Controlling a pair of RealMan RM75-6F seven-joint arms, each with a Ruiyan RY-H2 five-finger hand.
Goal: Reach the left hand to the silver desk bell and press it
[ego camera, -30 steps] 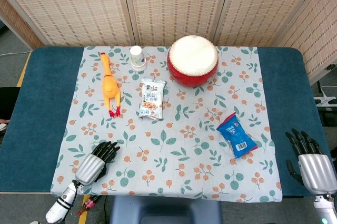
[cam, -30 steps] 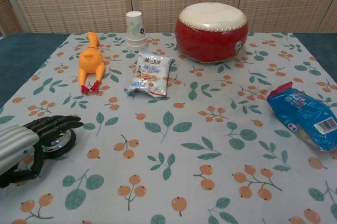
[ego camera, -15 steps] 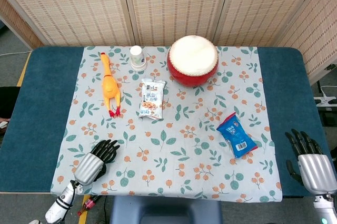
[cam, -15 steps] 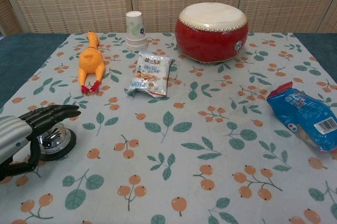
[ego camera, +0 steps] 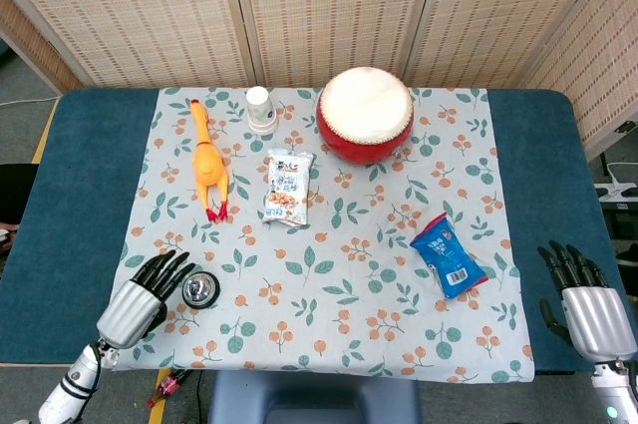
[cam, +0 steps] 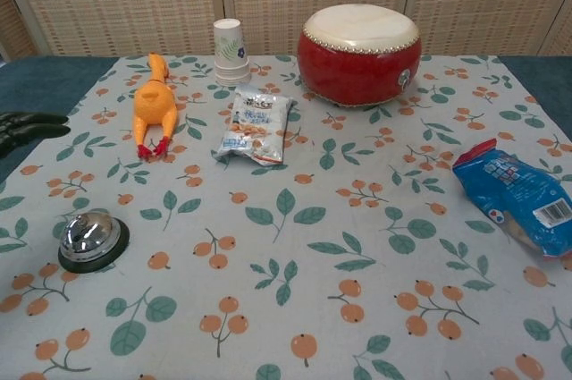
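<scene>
Desk bell: the silver desk bell (ego camera: pixel 198 290) sat on its black base near the front left corner of the floral tablecloth (ego camera: pixel 329 244), uncovered, with nothing touching it.
Left hand: the left hand (ego camera: pixel 145 294) hovered just left of the bell at the cloth's edge, fingers spread and holding nothing; in the chest view only its dark fingertips (cam: pixel 27 125) showed at the left border, well apart from the bell (cam: pixel 89 237).
Right hand: the right hand (ego camera: pixel 583 299) rested over the blue table (ego camera: pixel 60 195) at the front right, beyond the cloth's edge, fingers apart and empty.
Rubber chicken: a yellow rubber chicken (ego camera: pixel 206 161) lay lengthwise on the left part of the cloth, red feet toward the front.
Paper cup: a white paper cup (ego camera: pixel 259 108) stood upside down near the back edge, just left of the drum.
Drum: a red drum (ego camera: pixel 365 113) with a pale skin stood at the back centre.
Snack packets: a pale snack packet (ego camera: pixel 287 188) lay flat near the chicken; a blue snack packet (ego camera: pixel 448 254) lay on the right side.
</scene>
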